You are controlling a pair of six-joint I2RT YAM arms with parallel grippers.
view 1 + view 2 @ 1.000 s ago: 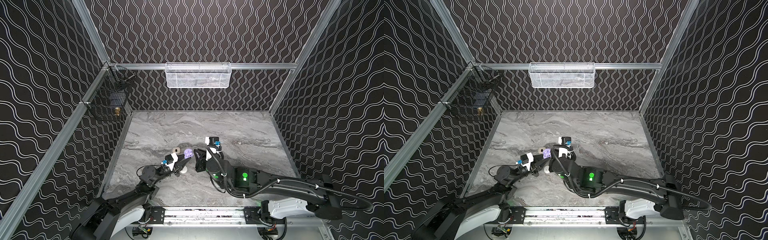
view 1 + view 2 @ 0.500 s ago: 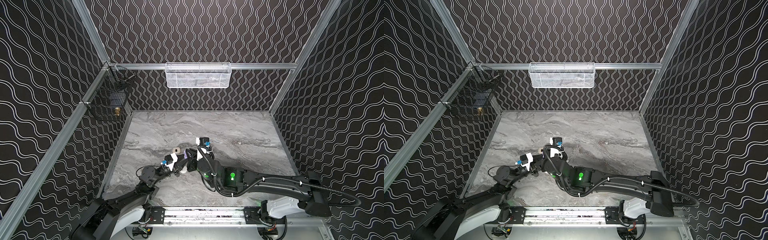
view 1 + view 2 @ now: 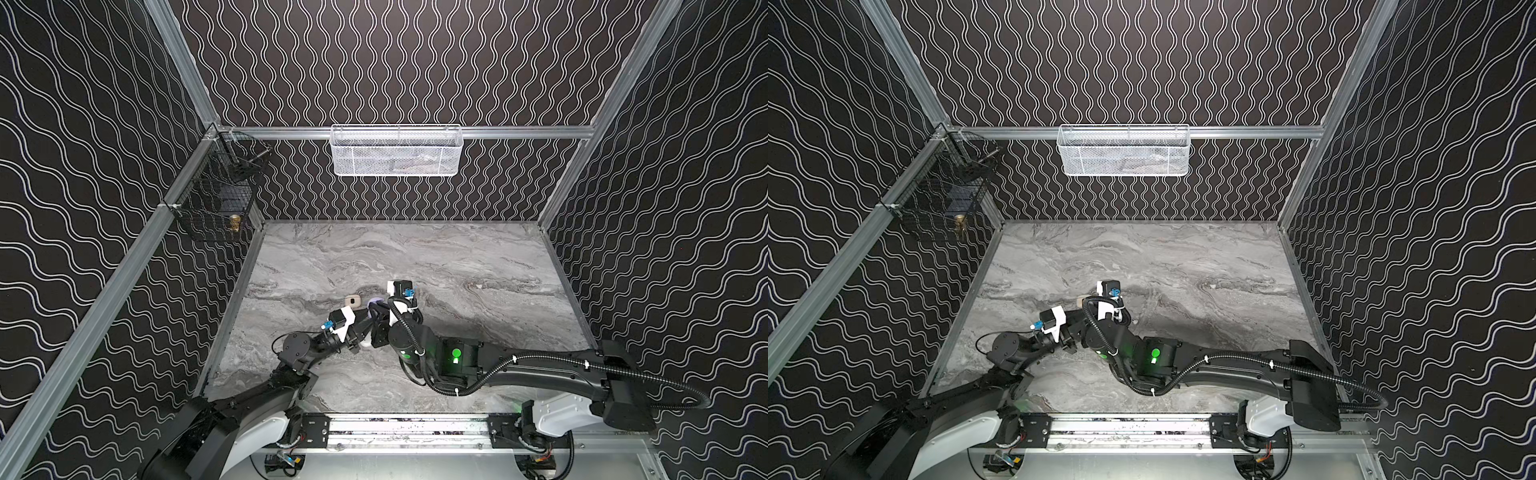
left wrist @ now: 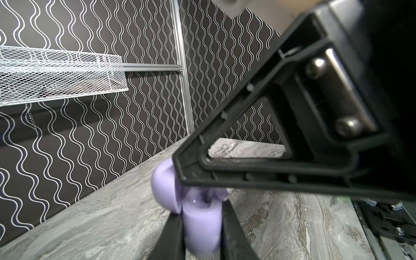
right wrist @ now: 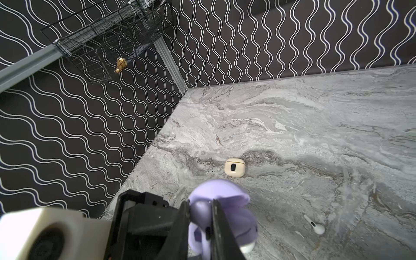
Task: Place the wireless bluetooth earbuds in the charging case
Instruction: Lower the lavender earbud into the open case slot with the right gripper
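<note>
Left wrist view — left jaws tight on lavender case [image 4: 200, 222] — right jaws snug round lavender earbud [image 5: 200, 225]

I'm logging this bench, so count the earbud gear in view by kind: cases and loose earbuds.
Charging cases: 2 (lavender case open, cream case shut)
Loose earbuds: 2 (white earbud, lavender earbud)
Total: 4, leaving out a white piece mostly hidden behind the lavender case.
</note>
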